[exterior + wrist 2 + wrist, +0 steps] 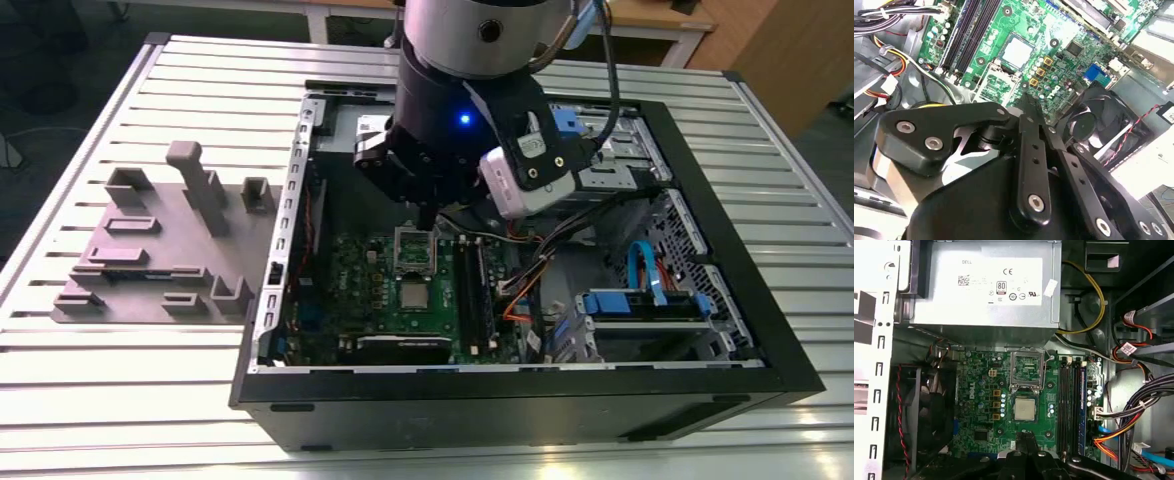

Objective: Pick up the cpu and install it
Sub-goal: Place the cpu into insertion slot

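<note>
Silver slats make up the table (160,400). A big black computer box (534,400) lies on its side on it with its cover off, so the arm can reach straight down inside. On the exterior view's left, next to the box, sits a grey block (147,250) with slots. It looks made to keep small parts in place, but I cannot tell if anything is in it.

At the bottom of the box lies the green board (979,410), flat and facing up. The cpu (1024,409) is a little shiny square. It lies flat on the green board, in the square spot near the middle. Just beside it, on the side of the big grey power box (984,285), the silver frame (1027,371) looks flipped open. I think that is so the spot is not covered. Long black slots (1069,405) run along one side of the cpu, and a black fan (1099,125) sits past the other edge of the board. Coloured wires (1134,410) are bunched off to the side, well away from the cpu, so they do not get in the way.

The pincer (1027,439) hangs over the board and points down, near the cpu but not touching it. Its two fingers are apart and closing, and grip nothing. To me the cpu looks like it sits in its spot, with the frame not closed over it.
</note>
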